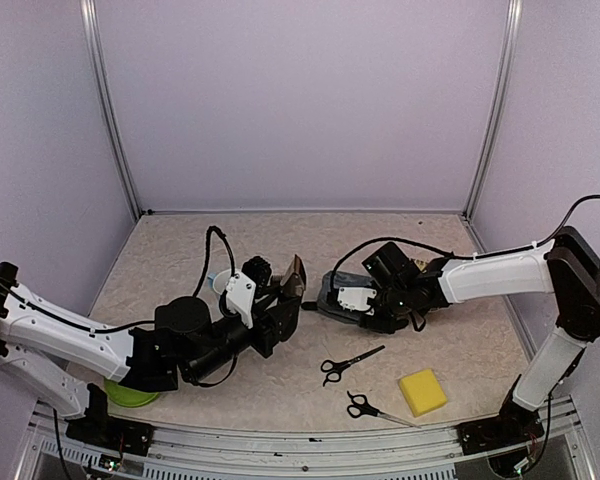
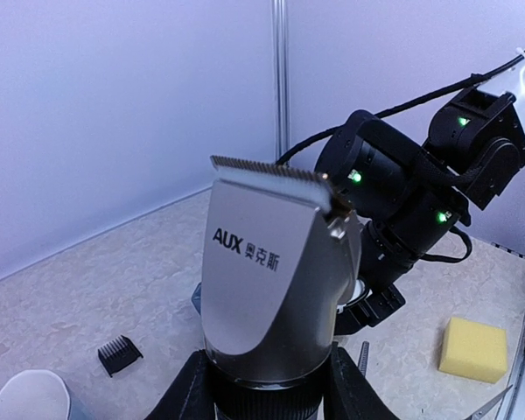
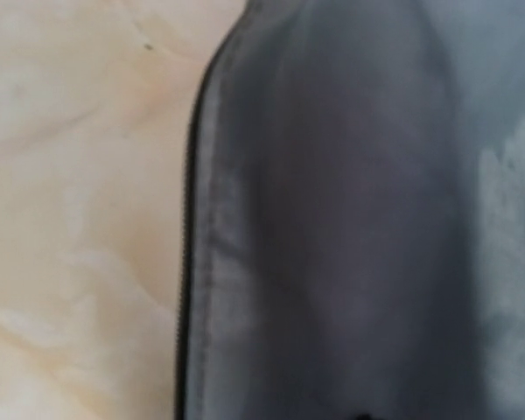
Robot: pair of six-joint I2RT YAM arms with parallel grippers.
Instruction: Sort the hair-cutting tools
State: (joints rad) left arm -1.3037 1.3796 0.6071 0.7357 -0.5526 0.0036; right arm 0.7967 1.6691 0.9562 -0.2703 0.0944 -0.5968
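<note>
1. Confirm the grip. The left fingers (image 2: 185,395) are closed on the base of the clipper (image 2: 267,262). It is held clear of the bench (image 1: 180,250) with the blade end pointing away from the wrist.
2. Check the receiver. The right fingers (image 1: 363,314) sit at the grey pouch (image 1: 326,306), near the clipper. You cannot tell whether they are pinching its edge or standing open. The right wrist view shows only fabric, zipper and bench.
3. The step in hand appears to be loading the clipper into the pouch. Line up the clipper's long axis with the pouch mouth before you advance. Feed it in slowly so the teeth do not snag the zipper.
4. Release only when the body is well inside.
5. The first scissors (image 1: 348,362), the second scissors (image 1: 372,408) and the yellow block (image 2: 120,353) lie on the bench, not yet sorted.
</note>
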